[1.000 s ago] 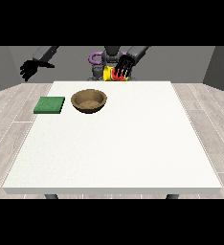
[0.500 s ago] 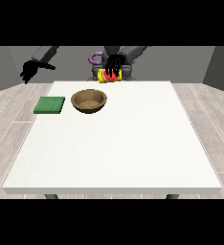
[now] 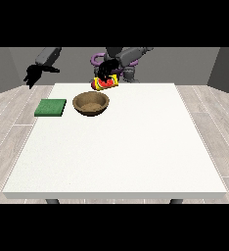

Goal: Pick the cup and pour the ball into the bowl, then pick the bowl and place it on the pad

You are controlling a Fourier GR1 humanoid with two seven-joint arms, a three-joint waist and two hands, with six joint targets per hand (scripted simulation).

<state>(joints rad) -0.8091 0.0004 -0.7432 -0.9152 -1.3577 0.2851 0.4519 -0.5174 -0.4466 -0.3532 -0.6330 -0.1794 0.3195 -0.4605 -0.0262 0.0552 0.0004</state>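
Observation:
A red and yellow cup [image 3: 105, 84] lies tipped on its side in the air just behind the brown bowl [image 3: 91, 103]. The hand at the view's right [image 3: 106, 71] is curled around the cup from above. No ball shows; I cannot tell whether it is in the cup or in the bowl. The bowl stands on the white table [image 3: 121, 147], near its far left. A flat green pad [image 3: 50, 107] lies left of the bowl. The hand at the view's left [image 3: 33, 74] hangs off the table's far left corner, fingers spread, holding nothing.
The robot's torso [image 3: 117, 63] stands behind the table's far edge. Grey floorboards surround the table on both sides.
The hand with the cup has moved left and toward the bowl, and the cup has tipped further, its left end now lower. The other hand has drifted slightly down.

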